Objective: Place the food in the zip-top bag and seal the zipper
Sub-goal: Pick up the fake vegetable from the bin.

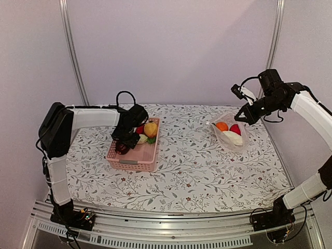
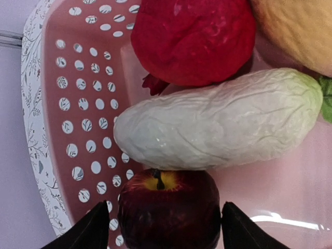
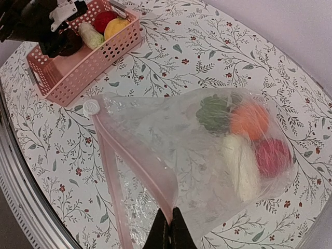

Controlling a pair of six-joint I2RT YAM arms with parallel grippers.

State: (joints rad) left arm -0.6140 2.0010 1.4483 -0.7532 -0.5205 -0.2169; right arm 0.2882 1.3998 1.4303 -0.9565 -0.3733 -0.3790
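Left pincer (image 2: 165,220) is down in the pink basket (image 2: 78,104), jaws spread wide. Its fingertips (image 2: 96,231) straddle a dark red apple (image 2: 168,207), one on each side and very close. Can't confirm actual contact. The apple sits on the basket floor.

Just beyond the apple lies a white wrinkled vegetable (image 2: 218,124) with a green end. It touches the apple and a red fruit (image 2: 192,39). A yellow fruit (image 2: 295,28) is beside the red one. The basket stands on the left half of the tabletop (image 1: 207,176), well in from the near edge.

Right pincer (image 3: 168,231) has its jaws pressed together, pinching the mouth edge of the zip-top bag (image 3: 171,135) on its pink zipper (image 3: 137,158). The white slider (image 3: 92,107) sits at the far end of the strip. The two pink tracks spread apart from it, so the mouth is unsealed.

The bag is on the right half of the tabletop, towards the far right corner. Inside it, bunched at the closed end: an orange piece (image 3: 250,119), a red piece (image 3: 272,155), a white piece (image 3: 241,166) and a green piece (image 3: 212,111).
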